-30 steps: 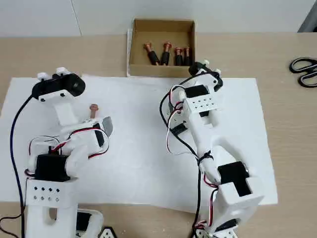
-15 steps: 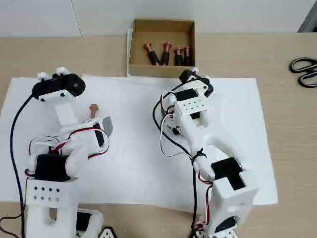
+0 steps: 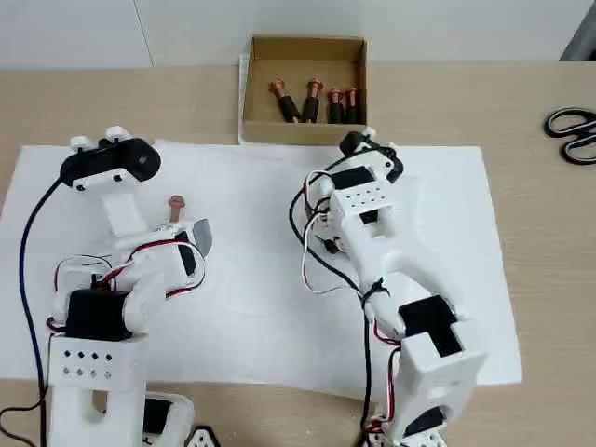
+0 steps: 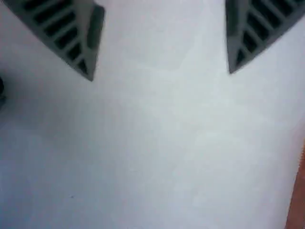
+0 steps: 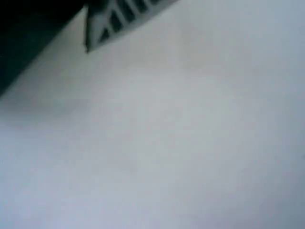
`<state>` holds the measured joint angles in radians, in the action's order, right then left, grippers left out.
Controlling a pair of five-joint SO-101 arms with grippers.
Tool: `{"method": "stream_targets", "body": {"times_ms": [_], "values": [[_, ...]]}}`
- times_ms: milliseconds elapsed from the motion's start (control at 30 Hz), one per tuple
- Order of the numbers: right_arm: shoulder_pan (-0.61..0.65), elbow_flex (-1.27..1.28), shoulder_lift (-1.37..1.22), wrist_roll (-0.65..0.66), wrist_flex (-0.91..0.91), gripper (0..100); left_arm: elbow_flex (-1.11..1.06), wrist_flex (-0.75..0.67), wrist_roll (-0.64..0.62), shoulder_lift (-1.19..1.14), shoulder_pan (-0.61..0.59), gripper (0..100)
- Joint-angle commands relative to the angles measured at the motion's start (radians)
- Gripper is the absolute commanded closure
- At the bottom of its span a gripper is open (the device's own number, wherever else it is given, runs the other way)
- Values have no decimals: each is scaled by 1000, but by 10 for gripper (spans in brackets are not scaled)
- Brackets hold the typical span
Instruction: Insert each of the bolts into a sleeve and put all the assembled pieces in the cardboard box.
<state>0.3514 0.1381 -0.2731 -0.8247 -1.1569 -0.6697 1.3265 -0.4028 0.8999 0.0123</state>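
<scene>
The cardboard box (image 3: 304, 47) stands at the back of the table, with several bolts pushed into black sleeves (image 3: 312, 102) lying in a row inside it. One loose copper bolt (image 3: 176, 207) lies on the white paper (image 3: 251, 279), right beside my left gripper (image 3: 191, 233). Seen from the left wrist, that gripper (image 4: 159, 57) hangs open over bare paper, its grey fingertips (image 4: 81, 43) wide apart with nothing between them. A copper sliver (image 4: 298, 195) shows at that picture's edge. My right gripper (image 3: 365, 149) hovers over the paper well short of the box.
Black scissors (image 3: 573, 132) lie at the table's far right. The paper covers the middle of the wooden table (image 3: 540, 233). Both arm bases (image 3: 93, 372) stand along the front edge.
My right arm has drawn back from the box's front wall and shifted a little to the left over the paper. The left arm and the loose bolt have not moved.
</scene>
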Motion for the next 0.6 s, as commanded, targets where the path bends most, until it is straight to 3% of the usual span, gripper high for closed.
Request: {"method": "stream_targets", "body": {"times_ms": [0, 367, 567], "values": [[-15, -11, 4, 3, 7, 962, 2, -17, 6, 17, 5, 826], [-24, -11, 5, 8, -5, 994, 2, -17, 6, 17, 5, 826], [-24, -71, 125, 146, -202, 995, 2, -17, 6, 17, 0, 826]]}}
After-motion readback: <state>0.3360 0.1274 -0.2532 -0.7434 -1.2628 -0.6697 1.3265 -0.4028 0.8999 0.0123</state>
